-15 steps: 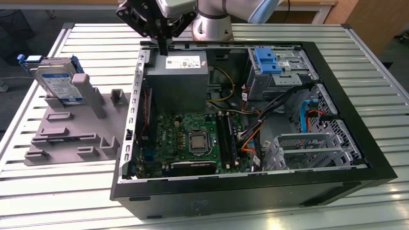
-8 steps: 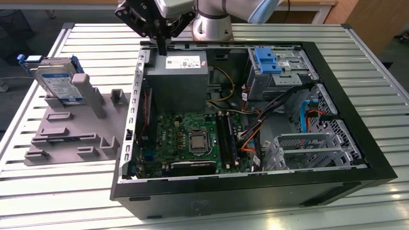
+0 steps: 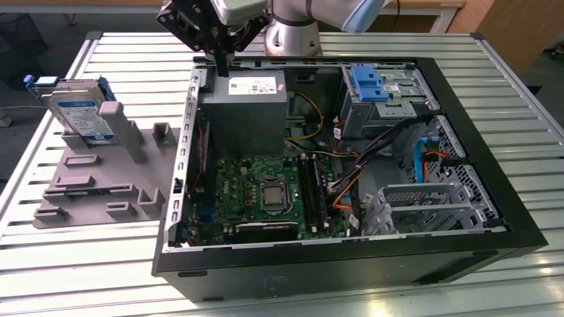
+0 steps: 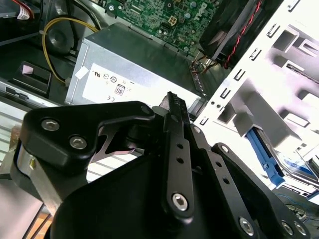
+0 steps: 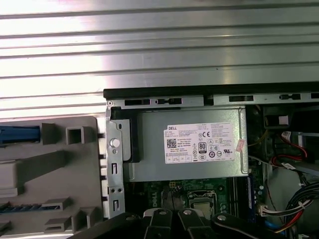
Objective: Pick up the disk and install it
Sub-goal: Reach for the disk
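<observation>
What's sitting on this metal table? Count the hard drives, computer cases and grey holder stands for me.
Disk: 1
Open computer case: 1
Grey holder stand: 1
Total: 3

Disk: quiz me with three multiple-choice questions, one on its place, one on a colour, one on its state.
1. Where is the disk? A in the case; B in the grey fixture; C on the power supply.
2. Its side rails are: A red; B blue; C yellow.
3. The disk is: A lying flat; B gripped by the jaws; C standing on edge.
Answers: B, it sits in the fixture at the exterior view's left of the case; B, blue rails flank it; C, it stands propped in the fixture.
</observation>
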